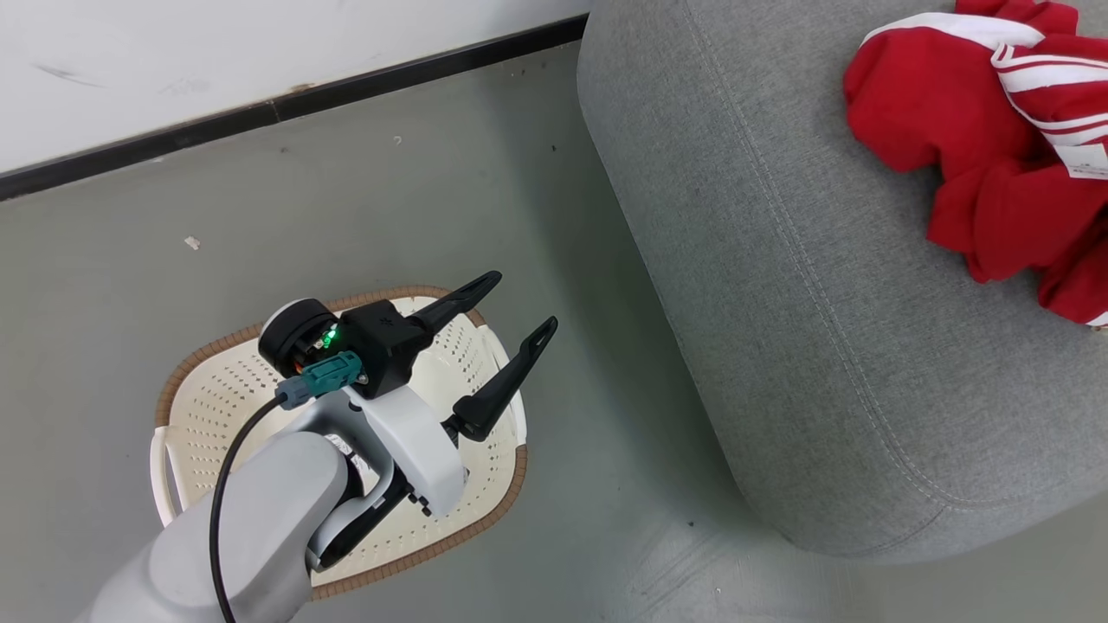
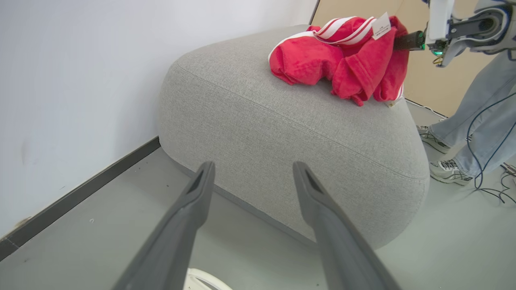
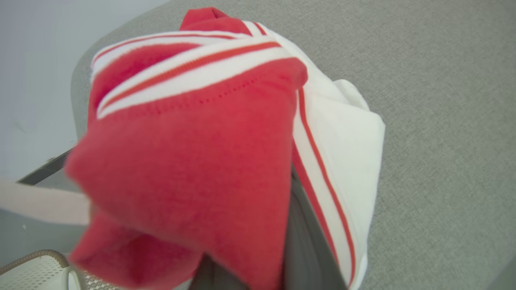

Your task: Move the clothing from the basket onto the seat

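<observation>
Basket on the floor, off the seat's rounded near corner, apart from it. What shows of its perforated bottom is bare; the left forearm covers part of the middle, so a scrap beneath it cannot be ruled out. The clothing lies as a crumpled red heap with white stripes on top of the seat, well in from the edge that faces the basket. Cannot tell from the heap where one garment ends and the other starts. Left hand hangs above the basket, fingers spread wide, nothing between them. Right hand is at the far side of the heap, clenched, with red and white fabric draped over its fingers in its own wrist view, so it reads as gripping the clothing while the cloth already rests on the cushion. Judgement: the transfer looks all but done; what is left is to let go and draw the right arm clear, then check the basket under the left arm. A person's foot stands on the floor just beyond the seat.
</observation>
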Robot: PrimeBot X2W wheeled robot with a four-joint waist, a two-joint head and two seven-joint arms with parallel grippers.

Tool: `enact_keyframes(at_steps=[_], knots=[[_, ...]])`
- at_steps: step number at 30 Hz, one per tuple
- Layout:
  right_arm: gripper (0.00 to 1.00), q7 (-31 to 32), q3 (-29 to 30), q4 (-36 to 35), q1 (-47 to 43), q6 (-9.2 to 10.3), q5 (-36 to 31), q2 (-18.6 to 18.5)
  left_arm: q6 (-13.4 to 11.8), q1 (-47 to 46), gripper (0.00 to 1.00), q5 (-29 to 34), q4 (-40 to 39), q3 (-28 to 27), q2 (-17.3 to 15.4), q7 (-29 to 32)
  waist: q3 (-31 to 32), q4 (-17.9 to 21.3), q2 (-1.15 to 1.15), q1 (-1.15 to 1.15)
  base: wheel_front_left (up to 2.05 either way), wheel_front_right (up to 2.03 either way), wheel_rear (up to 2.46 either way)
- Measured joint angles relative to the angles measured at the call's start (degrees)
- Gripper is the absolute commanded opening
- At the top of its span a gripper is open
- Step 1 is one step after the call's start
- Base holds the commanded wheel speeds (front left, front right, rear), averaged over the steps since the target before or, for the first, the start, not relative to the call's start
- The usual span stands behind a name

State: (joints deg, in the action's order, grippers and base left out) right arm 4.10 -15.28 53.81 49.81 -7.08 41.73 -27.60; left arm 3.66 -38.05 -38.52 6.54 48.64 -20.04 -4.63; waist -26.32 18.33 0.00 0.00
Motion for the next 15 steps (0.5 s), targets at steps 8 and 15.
enact_keyframes(at_steps=[8, 15], knots=[[0.71, 0.0, -0.7, -0.2, 0.0, 0.0, 0.9, -1.3, 0.0, 0.0, 1.0, -0.2, 0.3, 0.0, 0.1, -0.6, 1.0, 0.3, 0.0, 0.0, 0.0, 0.0, 0.0], [1.0, 0.0, -2.3, -1.0, 0.0, 0.0, 2.5, -1.5, 0.0, 0.1, 1.0, -0.4, 0.9, -0.1, 0.1, -1.5, 2.2, 0.6, 0.0, 0.0, 0.0, 0.0, 0.0]])
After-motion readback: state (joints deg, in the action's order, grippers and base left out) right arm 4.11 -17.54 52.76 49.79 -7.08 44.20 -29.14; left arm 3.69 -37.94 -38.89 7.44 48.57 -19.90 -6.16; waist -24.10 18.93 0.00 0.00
